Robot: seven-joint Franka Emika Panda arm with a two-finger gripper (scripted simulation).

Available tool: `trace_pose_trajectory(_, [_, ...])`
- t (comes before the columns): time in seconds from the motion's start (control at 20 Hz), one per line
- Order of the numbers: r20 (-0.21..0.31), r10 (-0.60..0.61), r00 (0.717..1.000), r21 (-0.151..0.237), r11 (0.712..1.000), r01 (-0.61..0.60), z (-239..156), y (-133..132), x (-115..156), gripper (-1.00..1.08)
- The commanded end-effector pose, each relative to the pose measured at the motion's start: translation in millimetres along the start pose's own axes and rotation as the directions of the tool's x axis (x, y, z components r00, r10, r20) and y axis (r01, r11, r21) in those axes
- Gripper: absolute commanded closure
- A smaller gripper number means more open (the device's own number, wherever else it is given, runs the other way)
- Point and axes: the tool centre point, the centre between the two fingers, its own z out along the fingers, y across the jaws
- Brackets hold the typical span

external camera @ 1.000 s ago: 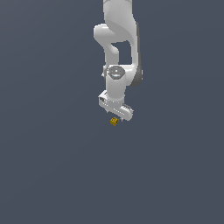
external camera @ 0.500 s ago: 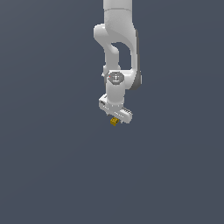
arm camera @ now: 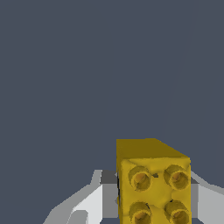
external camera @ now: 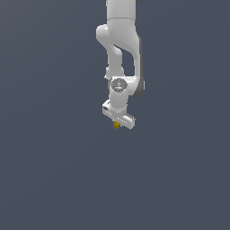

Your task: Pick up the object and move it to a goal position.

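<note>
The object [external camera: 116, 126] is a tiny yellow-gold studded block that shows just under the white gripper [external camera: 118, 122] in the middle of the exterior view. In the wrist view the object [arm camera: 153, 175] fills the gap between the two fingers, with its studded face toward the camera. One grey-white finger [arm camera: 107, 192] lies against one side of it and the other finger [arm camera: 195, 192] against the opposite side. The gripper [arm camera: 153, 199] is shut on the object. The arm hangs straight down from the top of the exterior view.
A plain dark grey-blue surface [external camera: 54, 179] fills the whole scene around the arm. No other object, container or edge shows in either view.
The gripper has come down a little onto the object over the last second. The object has stayed at the same spot in the exterior view.
</note>
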Motion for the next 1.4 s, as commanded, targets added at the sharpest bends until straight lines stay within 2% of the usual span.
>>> trace_pose_trajectory(0.0, [0.000,0.000,1.000,0.000,1.000,0.000,0.4,-0.1,0.2,1.08])
trace_pose_trajectory(0.7, [0.000,0.000,1.000,0.000,1.000,0.000,-0.9,-6.7,4.1,1.08])
trace_pose_trajectory(1.0, [0.000,0.000,1.000,0.000,1.000,0.000,-4.0,-25.9,15.7,1.08])
trace_pose_trajectory(1.35, [0.000,0.000,1.000,0.000,1.000,0.000,-9.6,-61.6,37.8,1.08])
